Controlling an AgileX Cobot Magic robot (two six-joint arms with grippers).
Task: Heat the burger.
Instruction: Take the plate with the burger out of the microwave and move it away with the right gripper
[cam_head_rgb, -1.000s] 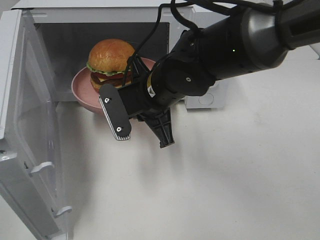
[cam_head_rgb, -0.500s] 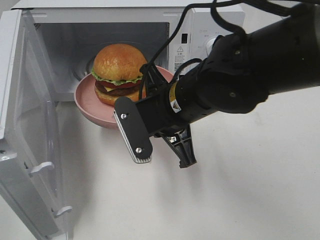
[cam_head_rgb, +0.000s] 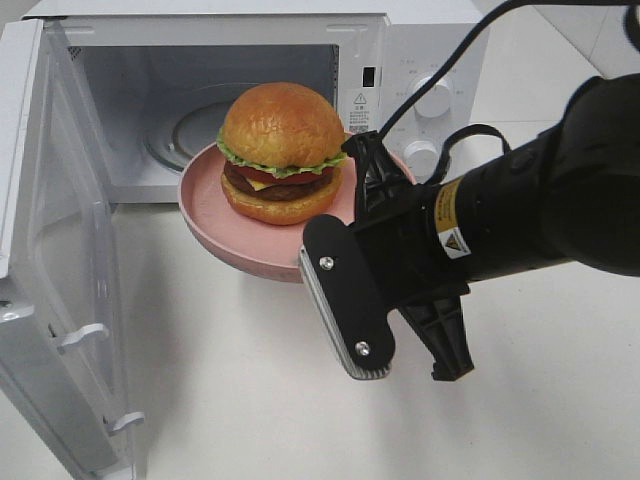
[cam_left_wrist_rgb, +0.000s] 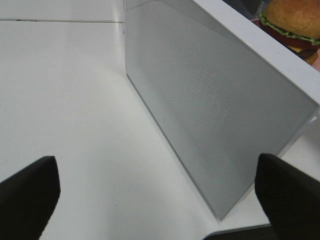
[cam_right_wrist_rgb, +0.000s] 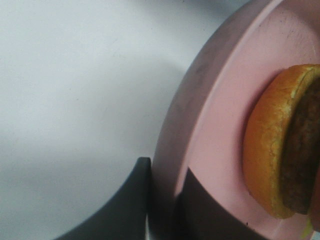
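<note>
Right claw (cam_right_wrist_rgb: 165, 195) pinched narrow on the rim of the pink plate (cam_head_rgb: 215, 215), one finger above and one below the edge. Left claw (cam_left_wrist_rgb: 159, 196) spread wide, holding nothing, low beside the swung-open door (cam_head_rgb: 50, 270).

Burger (cam_head_rgb: 282, 150) centred on the plate, lifted clear of the worktop (cam_head_rgb: 250, 400), just in front of the open microwave (cam_head_rgb: 430, 40), with the glass turntable (cam_head_rgb: 185, 135) bare behind it.

Probably a plate carry at the oven mouth; which way, hard to tell from here. For a clean job: hold the plate level, since a one-sided rim grip lets the far edge sag. Move slowly and straight through the opening, clear of the door and the cavity's lip. Set down flat before loosening the pinch.

Burger itself: tall, with a glossy golden-brown domed bun, a green lettuce frill, a dark patty with a yellow cheese edge, and a paler bottom bun. Loose on the plate, so likely to slide if tipped.
</note>
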